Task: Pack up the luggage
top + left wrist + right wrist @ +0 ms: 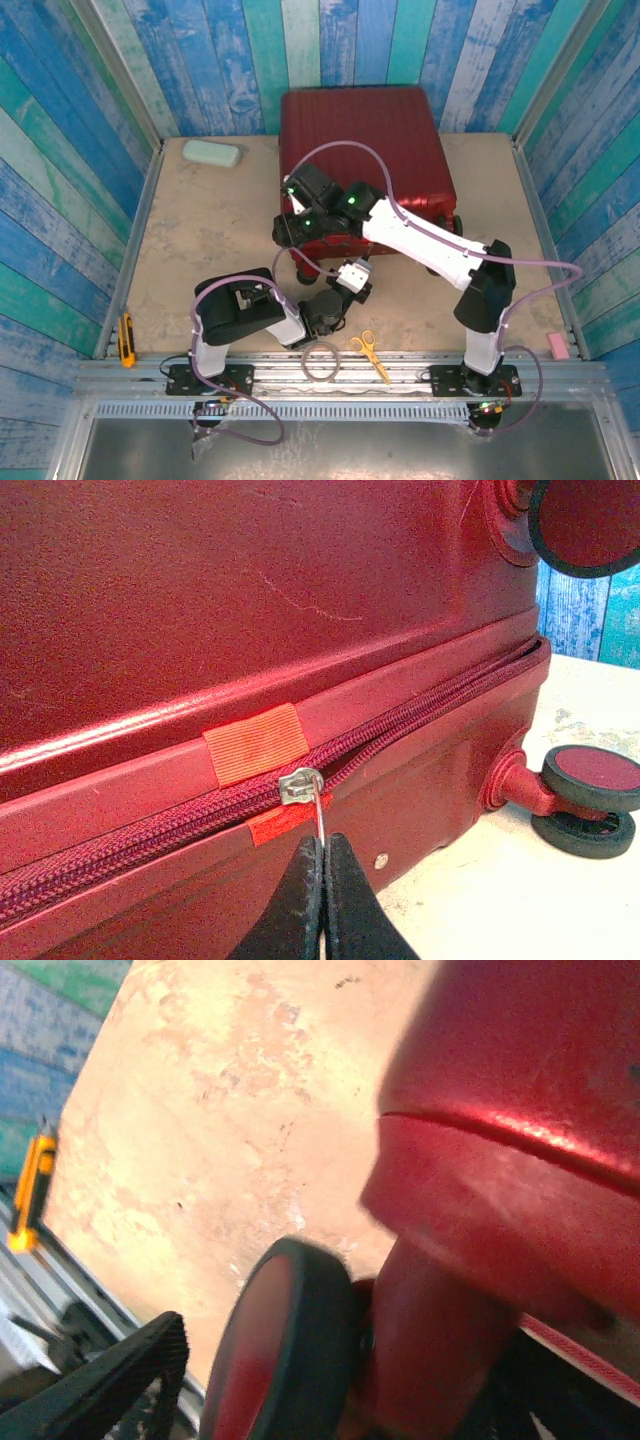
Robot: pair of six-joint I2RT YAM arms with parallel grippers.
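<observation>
The luggage (365, 145), a glossy red hard-shell suitcase, lies closed at the back of the table. In the left wrist view its zipper (150, 832) runs along the seam, with the silver slider (300, 785) between two orange tabs. My left gripper (323, 842) is shut on the slider's thin wire pull ring. To the right of the slider the seam gapes slightly. My right gripper (345, 1355) is at the suitcase's near-left corner, open, with a black-rimmed wheel (285, 1345) between its jaws. Its ribbed left finger (120, 1385) stands apart from the wheel.
A pale green block (211, 153) lies at the back left. A yellow utility knife (126, 340) rests at the near left edge. Yellow-handled scissors (370, 352) and a clear ring (321, 362) lie near the arm bases. A pink object (558, 346) is at the right edge.
</observation>
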